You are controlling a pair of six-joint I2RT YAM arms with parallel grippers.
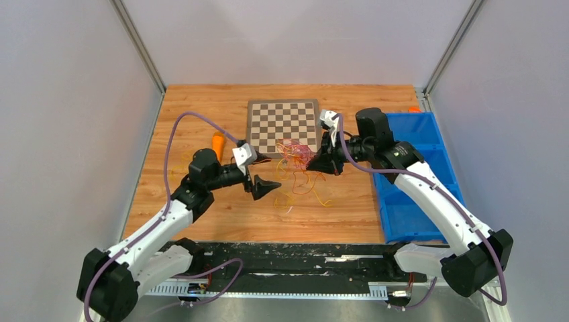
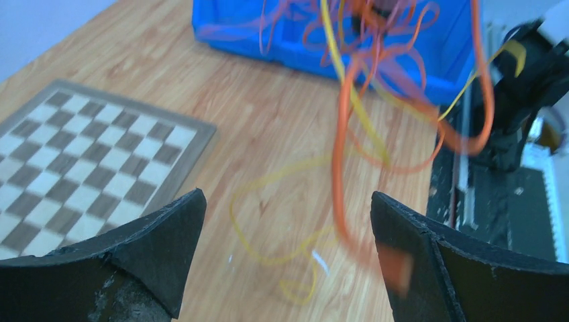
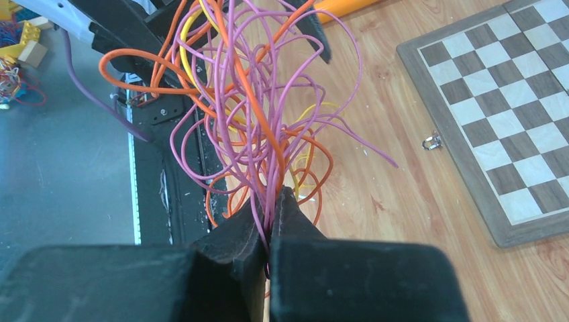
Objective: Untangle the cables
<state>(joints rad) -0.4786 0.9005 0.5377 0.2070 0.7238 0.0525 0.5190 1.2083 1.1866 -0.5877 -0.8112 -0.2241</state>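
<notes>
The cables [image 1: 298, 159] are a tangle of thin pink, orange and yellow wires near the chessboard's near edge. My right gripper [image 1: 323, 161] is shut on a bunch of pink and orange strands [image 3: 249, 94] and holds the tangle above the table; its fingertips [image 3: 272, 201] pinch them. My left gripper [image 1: 268, 187] is open just left of and below the tangle. In the left wrist view an orange loop [image 2: 342, 141] hangs between its fingers [image 2: 288, 231], close to the right finger [image 2: 416, 261]. Loose yellow wire [image 2: 265, 251] lies on the wood.
A chessboard [image 1: 283, 125] lies at the back centre. A solid orange cylinder [image 1: 218, 143] lies left of it. Blue bins [image 1: 412, 181] stand along the right edge. A small metal piece [image 3: 431, 141] lies beside the board. A black rail [image 1: 288, 258] runs along the near edge.
</notes>
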